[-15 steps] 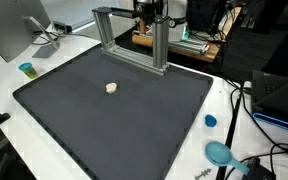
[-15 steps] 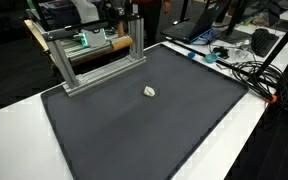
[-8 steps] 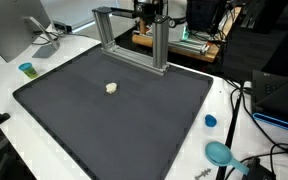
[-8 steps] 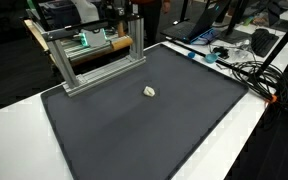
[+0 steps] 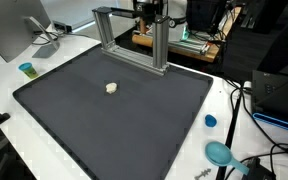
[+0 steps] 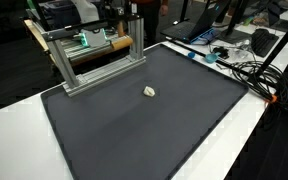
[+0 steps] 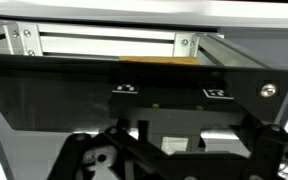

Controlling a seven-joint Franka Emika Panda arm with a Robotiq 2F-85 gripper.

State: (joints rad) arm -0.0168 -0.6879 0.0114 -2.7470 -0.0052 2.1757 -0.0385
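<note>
End effector: the end effector shows in the wrist view, along the bottom edge. Its dark fingers stand wide apart with nothing between them.
Where it hangs: beyond the aluminium frame, at the back edge of the surface. In both exterior views only part of it shows above the frame's top bar.
Nearest loose thing: a small pale lump, lying alone on the black mat and touching nothing else.
Direction: the lump lies on the other side of the frame from the end effector, out towards the middle of the mat and well apart from it.
Between them: the frame's bars stand between the two. The wrist view faces an aluminium rail and does not show the lump at all.
Long axis: the lump looks compact and is too small to give a clear long side.
Around the mat: a blue cup and a blue lid sit off the mat on the white surface, far from the lump.
</note>
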